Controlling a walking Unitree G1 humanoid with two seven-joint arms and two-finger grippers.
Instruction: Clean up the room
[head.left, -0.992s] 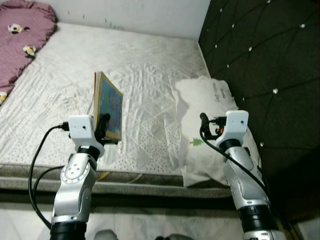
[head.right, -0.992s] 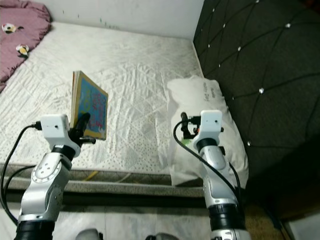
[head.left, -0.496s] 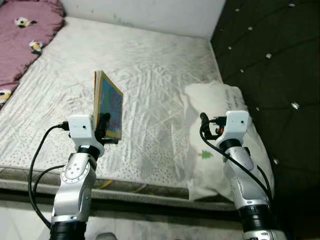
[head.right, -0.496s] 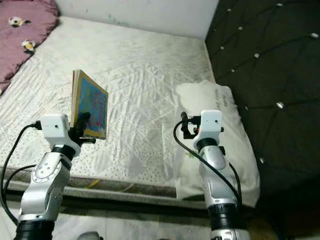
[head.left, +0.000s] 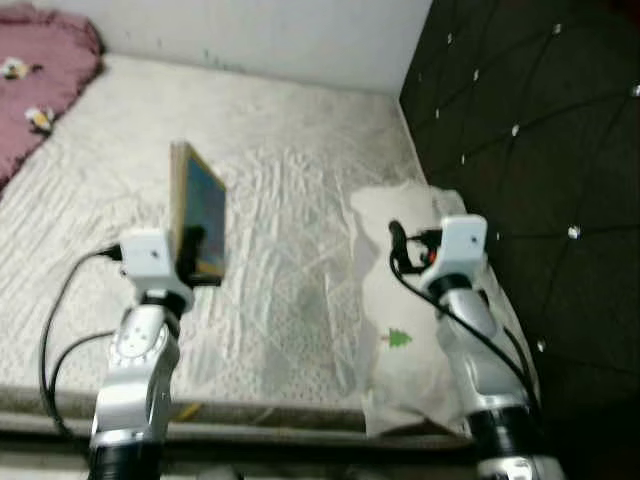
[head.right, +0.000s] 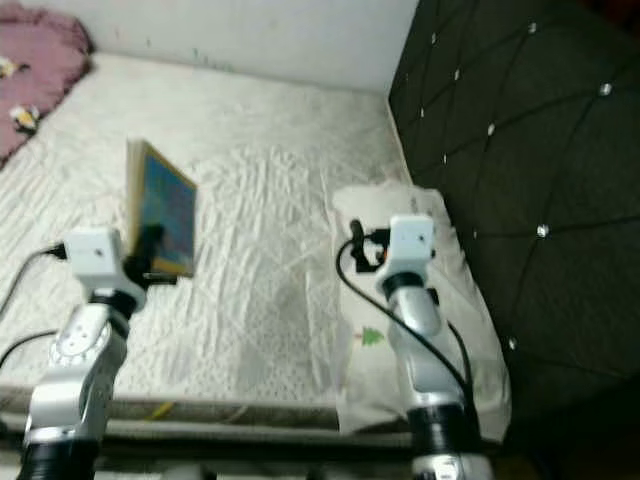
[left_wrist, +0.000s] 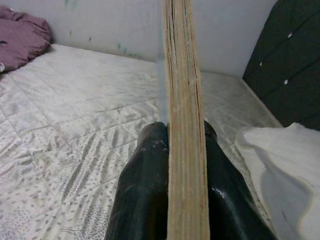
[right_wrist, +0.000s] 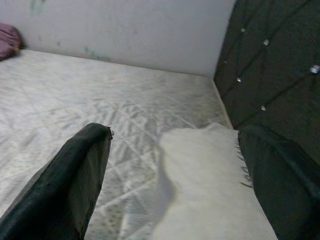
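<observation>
My left gripper (head.left: 192, 243) is shut on a thin book (head.left: 197, 207) with a blue cover and tan page edges, held upright above the near part of the mattress (head.left: 270, 150). In the left wrist view the book's edge (left_wrist: 184, 125) stands clamped between my two black fingers (left_wrist: 145, 200). My right gripper (head.left: 396, 238) is raised over a white pillow (head.left: 410, 330) with a small green tree print; it is open with nothing between its fingers (right_wrist: 75, 180), and the pillow (right_wrist: 205, 185) lies beyond them.
A dark quilted headboard (head.left: 530, 130) with studs stands along the right side. A pink blanket (head.left: 40, 60) lies at the far left of the bed. A white wall (head.left: 250, 30) runs behind the mattress. The mattress's front edge (head.left: 250, 420) is close below my arms.
The whole picture has shifted and blurred, so the camera has moved. The book stays upright in my left gripper; my right gripper stays open over the pillow.
</observation>
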